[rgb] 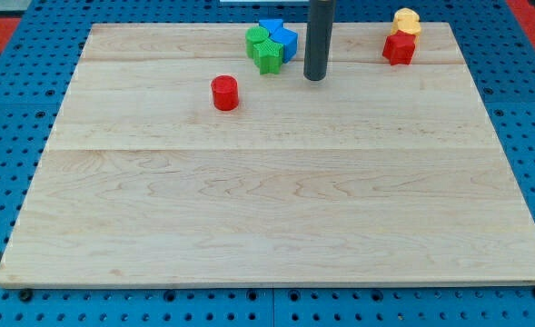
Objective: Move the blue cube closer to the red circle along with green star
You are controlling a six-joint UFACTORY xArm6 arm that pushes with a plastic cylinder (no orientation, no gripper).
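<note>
The red circle, a short red cylinder, stands on the wooden board left of centre near the view's top. The blue cube sits at the top edge in a tight cluster with another blue block behind it. The green star touches the blue cube's lower left side, and a green round block sits at the cluster's left. My tip is just right of and slightly below the blue cube, apart from it by a small gap.
A red star-like block and a yellow block touching its top sit near the board's top right corner. Blue pegboard surrounds the board on all sides.
</note>
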